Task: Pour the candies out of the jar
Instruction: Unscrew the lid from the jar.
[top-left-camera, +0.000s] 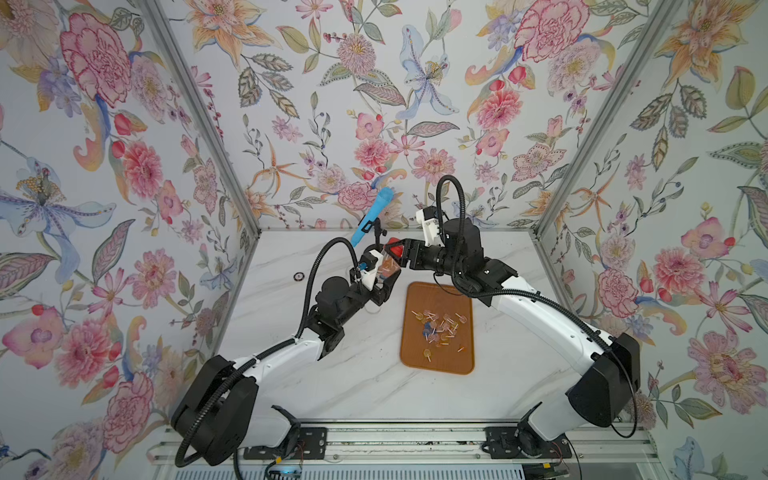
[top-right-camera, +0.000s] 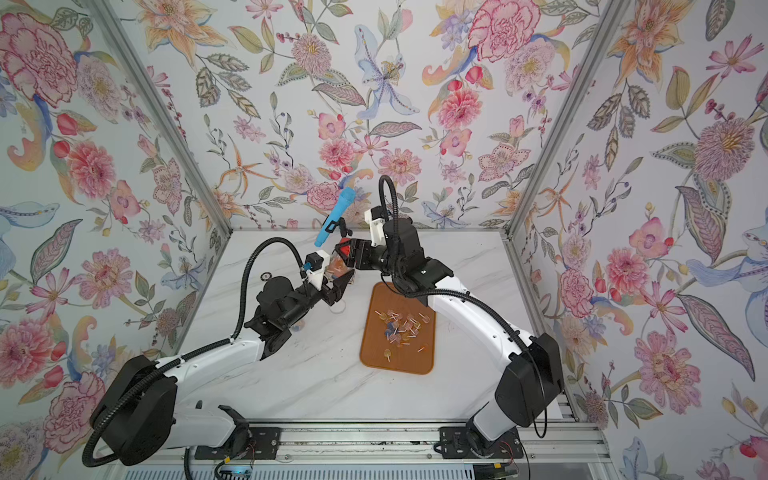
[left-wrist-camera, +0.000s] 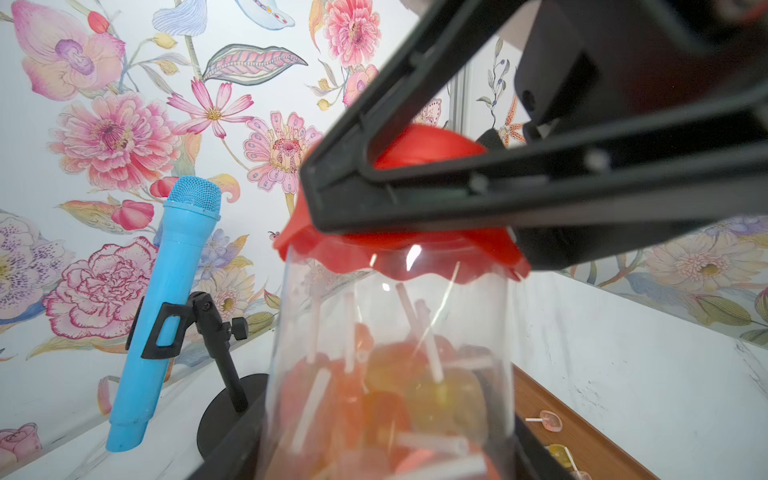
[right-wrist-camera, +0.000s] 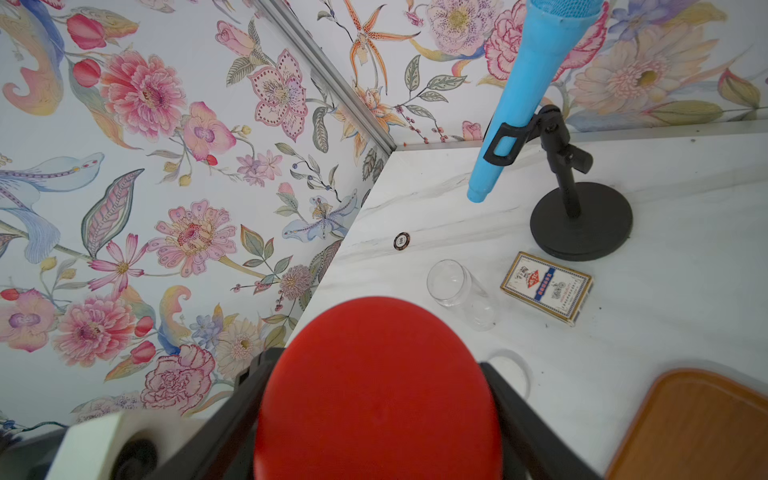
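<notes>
Candies (left-wrist-camera: 415, 374) are sitting packed in the lower part of the clear jar (left-wrist-camera: 390, 316), orange and yellow heads with pale sticks pointing up toward the red lid (right-wrist-camera: 378, 386), which is on the jar's mouth. I am holding that jar in my left tool (top-left-camera: 386, 282), its jaws narrowed onto the clear wall from both sides. In both top views the jar is hanging over the surface (top-left-camera: 332, 374), just beyond the far left corner of the brown tray (top-left-camera: 457, 361).

My right tool (top-left-camera: 395, 251) is reaching in from the other side, with one black finger lying along each side of the lid. The fingers are sitting close against its rim, but I cannot tell whether they are pressing on it or only flanking it.

More loose candies (top-left-camera: 436, 328) are lying scattered across the middle of the tray: orange, pink, yellow and a few blue.

Behind the jar, a blue microphone (left-wrist-camera: 166, 299) is leaning in the clip of a black stand (right-wrist-camera: 582, 224) near the back wall. A card box (right-wrist-camera: 546, 286) is lying flat just beside the stand's round base, an empty clear container (right-wrist-camera: 461, 293) is standing upright next to the box, and a small poker chip (right-wrist-camera: 401, 241) is resting apart from them, nearer the left wall.
</notes>
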